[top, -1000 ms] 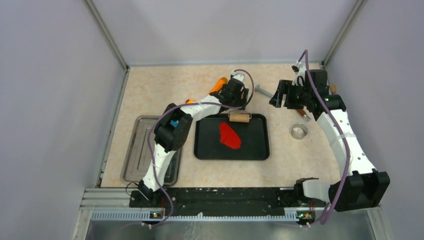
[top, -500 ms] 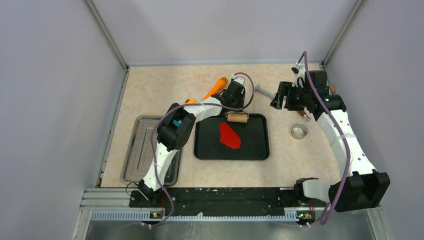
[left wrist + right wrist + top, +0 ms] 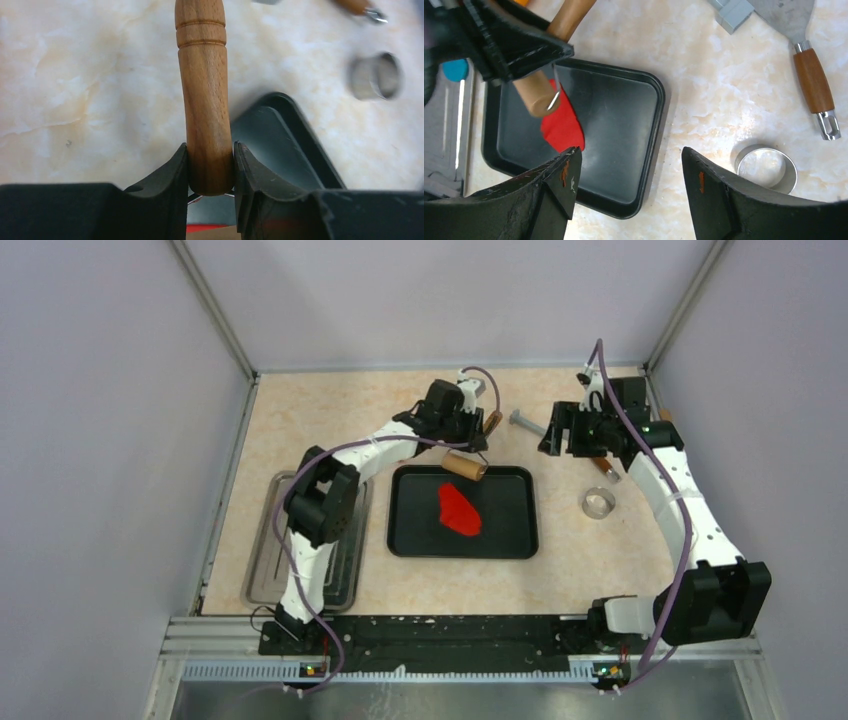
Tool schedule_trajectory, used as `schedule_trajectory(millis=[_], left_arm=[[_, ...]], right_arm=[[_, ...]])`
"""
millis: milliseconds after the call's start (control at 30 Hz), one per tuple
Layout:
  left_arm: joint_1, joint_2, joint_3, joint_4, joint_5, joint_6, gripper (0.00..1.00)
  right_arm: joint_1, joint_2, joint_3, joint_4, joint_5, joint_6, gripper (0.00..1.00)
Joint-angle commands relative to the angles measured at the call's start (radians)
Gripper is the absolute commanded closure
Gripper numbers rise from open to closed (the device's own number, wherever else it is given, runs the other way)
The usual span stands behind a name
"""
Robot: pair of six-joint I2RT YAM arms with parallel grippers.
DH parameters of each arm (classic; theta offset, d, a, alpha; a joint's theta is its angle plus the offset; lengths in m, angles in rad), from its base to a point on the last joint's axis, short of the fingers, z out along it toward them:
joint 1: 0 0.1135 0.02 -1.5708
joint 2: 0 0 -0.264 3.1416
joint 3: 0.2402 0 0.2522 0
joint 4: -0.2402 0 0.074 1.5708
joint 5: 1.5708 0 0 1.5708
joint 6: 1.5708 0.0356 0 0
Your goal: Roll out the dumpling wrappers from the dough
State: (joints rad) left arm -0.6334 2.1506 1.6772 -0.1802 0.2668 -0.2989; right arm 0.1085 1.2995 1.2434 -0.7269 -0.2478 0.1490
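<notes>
You had no text, label, brand, number or sign that could be read in any of the three views. The brown wooden rolling pin handle (image 3: 205,100) at the centre of the left wrist view carried only two turned grooves near its upper end. The small orange-red marks on the inner faces of the right gripper (image 3: 630,151), low in its view, formed no characters.

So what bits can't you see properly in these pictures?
- Left wrist view: the dough is only a red sliver; the left gripper hides the rest.
- Right wrist view: the rolling pin covers part of the dough.
- Right wrist view: the scraper has its blade cut off by the top edge.
- Right wrist view: a finger of the right gripper hides part of the ring cutter.
</notes>
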Motion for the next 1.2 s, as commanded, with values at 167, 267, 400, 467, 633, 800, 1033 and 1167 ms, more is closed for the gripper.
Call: schedule_trajectory(millis=[167, 267, 400, 467, 633, 800, 1033, 1167], left_arm=[[-0.026, -0.379, -0.254, 0.102, 0.397, 0.261, 1.00], [-0.051, -0.445, -0.326, 0.081, 0.421, 0.385, 1.00], [-0.100, -0.510, -0.382, 0.056, 0.376, 0.510, 1.00], [-0.120, -0.534, -0.405, 0.069, 0.365, 0.540, 1.00], [-0.145, -0.555, -0.432, 0.107, 0.331, 0.546, 1.00], [-0.153, -0.570, -0.460, 0.154, 0.332, 0.552, 1.00], [-0.158, -0.557, -0.469, 0.204, 0.324, 0.540, 1.00], [-0.164, -0.537, -0.467, 0.219, 0.319, 0.544, 1.00]], right_arm=[[-0.020, 0.046, 0.109, 0.027, -0.331, 0.060, 0.20], [-0.018, 0.066, 0.111, 0.023, -0.428, 0.080, 0.20], [-0.019, 0.090, 0.097, 0.010, -0.542, 0.071, 0.20], [-0.019, 0.101, 0.081, 0.001, -0.572, 0.076, 0.21], [-0.019, 0.126, 0.057, -0.047, -0.628, 0.060, 0.25], [-0.019, 0.127, 0.055, -0.141, -0.596, -0.052, 0.25], [-0.020, 0.127, 0.022, -0.184, -0.678, -0.069, 0.29], [-0.018, 0.121, -0.012, -0.132, -0.717, -0.014, 0.43]])
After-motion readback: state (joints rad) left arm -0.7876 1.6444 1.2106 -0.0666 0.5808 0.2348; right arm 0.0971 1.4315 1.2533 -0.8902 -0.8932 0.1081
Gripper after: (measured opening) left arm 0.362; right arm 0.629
